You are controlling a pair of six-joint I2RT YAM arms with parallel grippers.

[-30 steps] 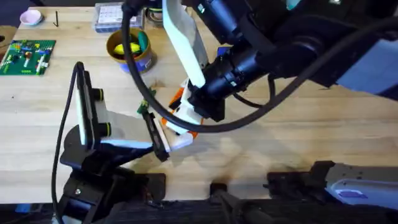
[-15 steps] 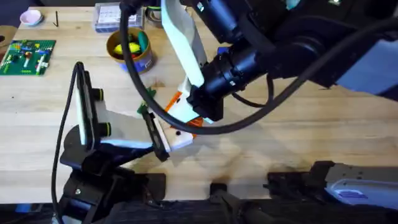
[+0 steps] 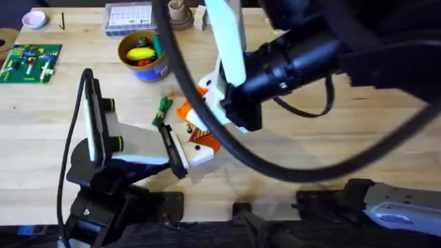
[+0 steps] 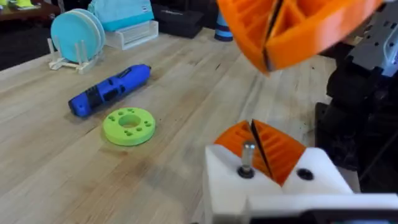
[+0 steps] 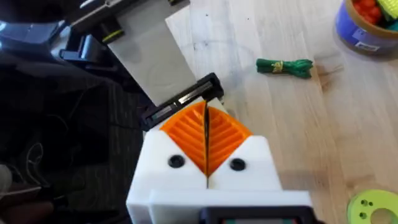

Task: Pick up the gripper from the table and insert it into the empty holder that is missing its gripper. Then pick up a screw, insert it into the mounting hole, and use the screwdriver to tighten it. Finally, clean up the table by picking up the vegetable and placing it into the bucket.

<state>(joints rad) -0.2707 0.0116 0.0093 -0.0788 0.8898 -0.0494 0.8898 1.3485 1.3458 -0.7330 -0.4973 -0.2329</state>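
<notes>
Right pincer [image 5: 206,144] pads pressed together, empty, left pincer [image 4: 266,148] likewise w/ screw [image 4: 247,158] upright in mount, vegetable [image 3: 163,107] on table just beside, bucket [image 3: 142,56] twd far-left corner.

No legible text, label or number on anything.

A light wooden table [image 3: 358,138] with visible grain is seen under even lighting. Beyond its far edge, dark surroundings are seen. Beside the table, a dark floor [image 5: 56,143] strewn with thin cables is shown in the right wrist view.
</notes>
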